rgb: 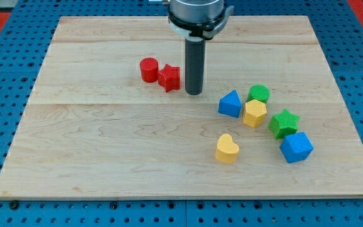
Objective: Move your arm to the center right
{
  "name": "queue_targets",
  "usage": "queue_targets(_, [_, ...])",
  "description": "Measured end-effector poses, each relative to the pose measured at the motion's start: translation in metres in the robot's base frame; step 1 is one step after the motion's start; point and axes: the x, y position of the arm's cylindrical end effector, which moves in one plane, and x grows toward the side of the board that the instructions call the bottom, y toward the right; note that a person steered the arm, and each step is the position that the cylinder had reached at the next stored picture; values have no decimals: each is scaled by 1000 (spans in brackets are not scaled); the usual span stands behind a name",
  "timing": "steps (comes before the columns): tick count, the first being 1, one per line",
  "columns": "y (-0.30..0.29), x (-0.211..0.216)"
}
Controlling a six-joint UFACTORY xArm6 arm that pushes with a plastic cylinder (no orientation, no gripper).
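Note:
My tip (194,93) rests on the wooden board (106,151) a little above its centre. It stands just right of a red star block (169,77), which touches a red cylinder (149,69) on its left. To the tip's lower right lie a blue triangular block (230,103), a green cylinder-like block (258,94), a yellow hexagonal block (254,113), a green star block (283,122), a blue cube-like block (295,147) and a yellow heart block (227,149).
The board sits on a blue perforated table (5,75). The arm's grey and black body (197,16) hangs over the board's top edge.

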Motion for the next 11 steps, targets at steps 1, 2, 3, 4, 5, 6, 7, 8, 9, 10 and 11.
queue_targets(1, [-30,-16])
queue_targets(2, [-46,-18])
queue_targets(3, [18,-18])
queue_targets(4, [94,-26])
queue_targets(5, [163,-26])
queue_targets(6, [189,-26])
queue_targets(7, [200,-26])
queue_targets(8, [200,-26])
queue_targets(9, [221,-26])
queue_targets(10, [233,-26])
queue_targets(11, [235,-26])
